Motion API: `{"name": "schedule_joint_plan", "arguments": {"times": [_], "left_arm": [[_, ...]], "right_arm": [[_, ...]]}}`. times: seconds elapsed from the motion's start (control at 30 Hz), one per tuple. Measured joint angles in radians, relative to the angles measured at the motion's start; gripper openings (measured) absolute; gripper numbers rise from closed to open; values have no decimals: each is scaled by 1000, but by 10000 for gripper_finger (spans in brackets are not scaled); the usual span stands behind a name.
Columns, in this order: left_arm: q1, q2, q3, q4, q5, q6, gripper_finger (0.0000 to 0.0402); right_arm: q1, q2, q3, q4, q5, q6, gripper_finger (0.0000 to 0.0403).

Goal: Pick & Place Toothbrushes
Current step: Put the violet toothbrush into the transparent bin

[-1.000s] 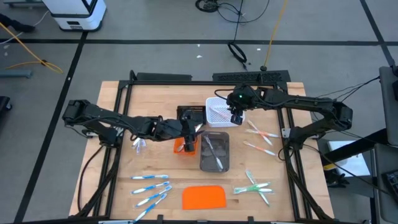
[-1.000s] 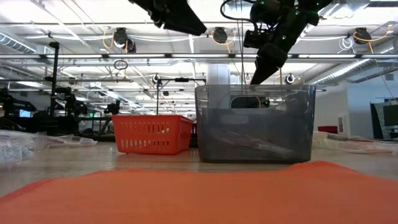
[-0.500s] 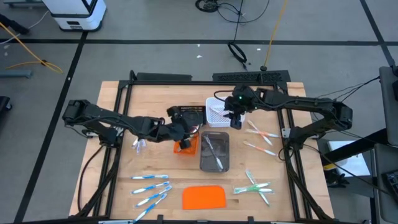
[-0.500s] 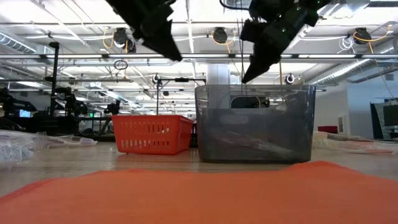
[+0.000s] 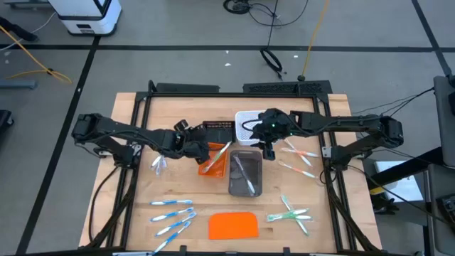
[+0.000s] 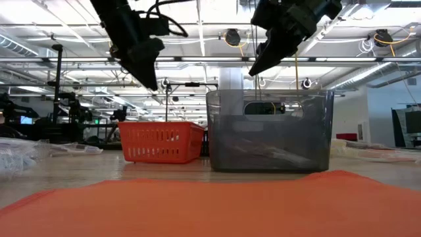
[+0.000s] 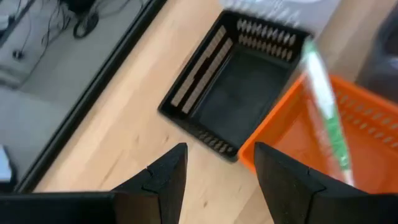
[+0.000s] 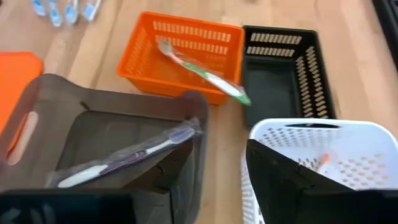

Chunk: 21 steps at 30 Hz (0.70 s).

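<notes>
A green-and-white toothbrush (image 8: 202,71) lies slanted in the orange tray (image 5: 210,168), one end inside and the other leaning over the rim nearest the black tray (image 7: 239,93). A pale toothbrush (image 8: 134,152) lies in the grey bin (image 5: 245,174). On the table lie blue toothbrushes (image 5: 172,213) near left, green ones (image 5: 291,213) near right and pink ones (image 5: 298,158) at the right. My left gripper (image 7: 219,180) is open and hangs left of the orange tray (image 5: 201,149). My right gripper (image 8: 221,186) is open above the grey bin's far end (image 5: 267,147).
A white basket (image 5: 249,126) stands behind the grey bin, beside the black tray (image 5: 219,129). A flat orange slab (image 5: 233,225) lies near the front edge. A small clear bundle (image 5: 158,166) lies left of the orange tray. Bare wood shows between the trays and the blue toothbrushes.
My left gripper has drawn back from over the orange tray toward the table's left, tipping further down and rolling; the green toothbrush now shows leaning in that tray. My right gripper has swung from over the white basket toward the table's left and near side, over the grey bin's far end.
</notes>
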State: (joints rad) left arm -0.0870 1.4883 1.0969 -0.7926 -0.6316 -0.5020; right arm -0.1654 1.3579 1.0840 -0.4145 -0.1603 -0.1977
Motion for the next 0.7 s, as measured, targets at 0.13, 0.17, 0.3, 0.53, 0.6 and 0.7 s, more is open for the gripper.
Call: {"name": "schedule_joint_plan", "arguments": {"times": [0.13,0.17,0.3,0.53,0.6,0.7], "left_arm": [[18,0,0,-79,1,-67,189],[22,0,0,-96,2,-83,189],[40,0,0,-180,3,-158,189],[82,0,-15,-334,86,-284,189],[97,0,-40,-341,120,-291,189],[119,0,-86,-339,170,-293,189]], "right_arm": [[41,0,0,0,1,2,141],[51,0,0,0,1,2,141],[93,0,0,0,1,5,141],[155,0,0,-1,1,29,141],[170,0,0,-1,2,29,141],[189,0,0,-1,1,29,141]]}}
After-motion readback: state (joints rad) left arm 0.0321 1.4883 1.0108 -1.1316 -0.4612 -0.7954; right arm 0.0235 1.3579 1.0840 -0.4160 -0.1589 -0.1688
